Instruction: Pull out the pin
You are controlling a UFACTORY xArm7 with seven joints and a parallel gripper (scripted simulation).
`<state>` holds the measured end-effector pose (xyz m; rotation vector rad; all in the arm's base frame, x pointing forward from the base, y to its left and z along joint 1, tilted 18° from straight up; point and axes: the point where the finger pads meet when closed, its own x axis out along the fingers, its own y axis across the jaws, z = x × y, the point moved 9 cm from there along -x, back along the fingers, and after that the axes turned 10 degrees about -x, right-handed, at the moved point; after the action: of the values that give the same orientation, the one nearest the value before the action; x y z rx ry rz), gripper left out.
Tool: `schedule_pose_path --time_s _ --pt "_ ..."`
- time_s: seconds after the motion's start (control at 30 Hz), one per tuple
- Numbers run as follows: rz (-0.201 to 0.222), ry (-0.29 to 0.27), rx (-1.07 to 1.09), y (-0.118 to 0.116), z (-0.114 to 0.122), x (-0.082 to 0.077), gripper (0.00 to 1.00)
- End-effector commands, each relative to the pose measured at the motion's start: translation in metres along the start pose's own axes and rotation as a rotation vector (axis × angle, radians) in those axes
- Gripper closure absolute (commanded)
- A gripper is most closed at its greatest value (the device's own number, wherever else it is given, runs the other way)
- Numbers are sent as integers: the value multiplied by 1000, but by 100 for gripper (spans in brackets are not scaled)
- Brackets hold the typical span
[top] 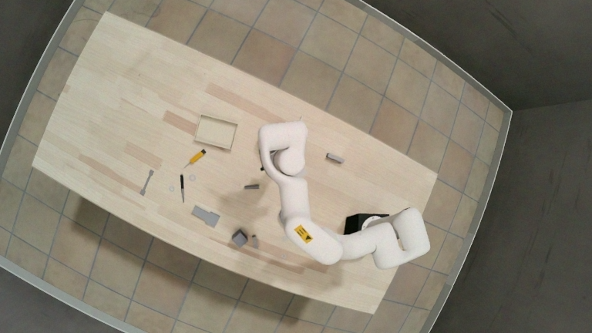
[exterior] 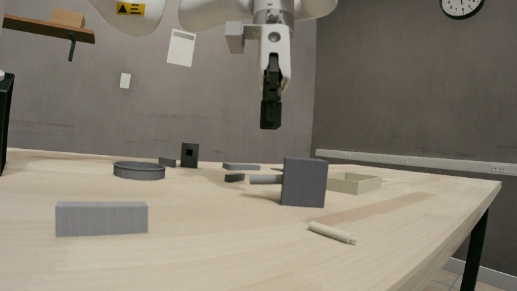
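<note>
The grey pin (exterior: 266, 179) sticks out sideways to the left from a grey block (exterior: 303, 182) standing on the table. My gripper (exterior: 270, 120) hangs pointing straight down, well above the pin and apart from it. Its dark fingers are seen edge-on; it is open with nothing between them. In the overhead view the arm's wrist (top: 284, 146) covers the gripper, the pin and its block.
A dark block with a square hole (exterior: 189, 154), a grey ring (exterior: 139, 170), a small dark block (exterior: 234, 177), a flat grey plate (exterior: 240, 166), a long grey block (exterior: 101, 217), a shallow tray (exterior: 354, 182) and a white dowel (exterior: 331, 232) are on the table. Hand tools (top: 195, 156) lie to the left.
</note>
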<state>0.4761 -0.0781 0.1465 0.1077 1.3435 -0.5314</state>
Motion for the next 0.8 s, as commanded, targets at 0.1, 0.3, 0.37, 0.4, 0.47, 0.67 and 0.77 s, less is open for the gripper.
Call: schedule_pose_path --time_s 0.1,0.3,0.37,0.4,0.47,0.67,0.77 --pt "-8 13 24 -4 0 2 34" --pt "-13 21 37 -7 0 3 34" --pt "-15 26 44 -8 0 4 34" --pt "-17 28 48 -9 0 5 34" --pt "-19 32 55 -10 0 6 34" --pt "-26 43 76 -14 0 8 34" --pt "-27 45 80 -15 0 8 34"
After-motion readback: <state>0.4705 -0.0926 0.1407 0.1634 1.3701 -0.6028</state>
